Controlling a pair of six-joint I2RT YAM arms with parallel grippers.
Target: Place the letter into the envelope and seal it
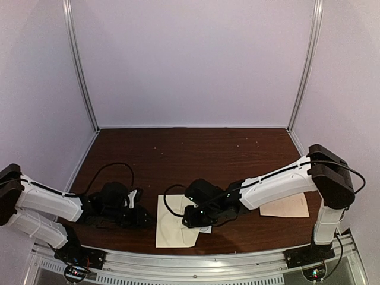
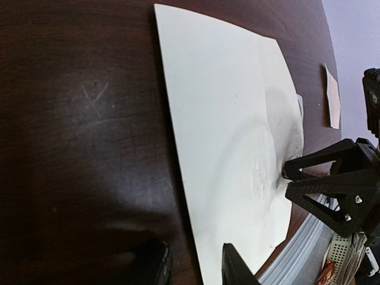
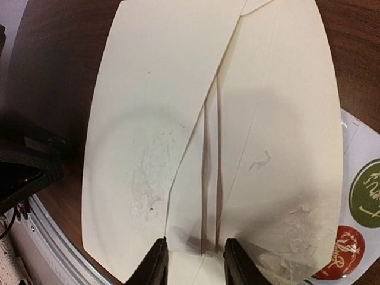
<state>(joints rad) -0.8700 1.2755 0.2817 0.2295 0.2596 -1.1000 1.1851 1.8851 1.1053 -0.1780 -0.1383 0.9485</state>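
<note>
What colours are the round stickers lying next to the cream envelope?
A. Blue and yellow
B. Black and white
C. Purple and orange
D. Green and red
D: the right wrist view shows a green sticker above a red sticker on a white card at the edge of the envelope.

Top external: high at the near edge, facing forward and down over the whole table [image 1: 178, 148].
Left wrist: low and close, skimming across the envelope [image 2: 225, 119].
Right wrist: close above, looking down.
Shared: envelope, all three views.
</note>
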